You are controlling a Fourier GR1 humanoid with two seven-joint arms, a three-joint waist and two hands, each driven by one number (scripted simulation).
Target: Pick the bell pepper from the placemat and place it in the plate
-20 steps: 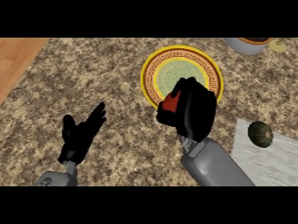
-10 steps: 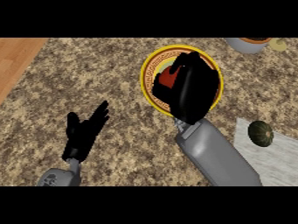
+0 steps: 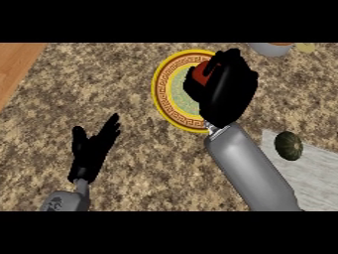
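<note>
Hovering over the plate (image 3: 170,99), the right hand (image 3: 226,92) has its fingers curled round the red bell pepper (image 3: 200,74), placing it above the dish for release; the left hand (image 3: 92,149) rests open over the counter (image 3: 91,84), clear of the work.

The light is even and soft; the counter (image 3: 128,89) shows almost no shadows or glare, edges perhaps slightly blurred.

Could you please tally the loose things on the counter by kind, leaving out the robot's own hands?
Plates: 1, yellow-rimmed plate
Peppers: 1, red bell pepper
Dark green round items: 1
Placemats: 1, grey placemat
Bowls at far edge: 1
Total: 5
</note>
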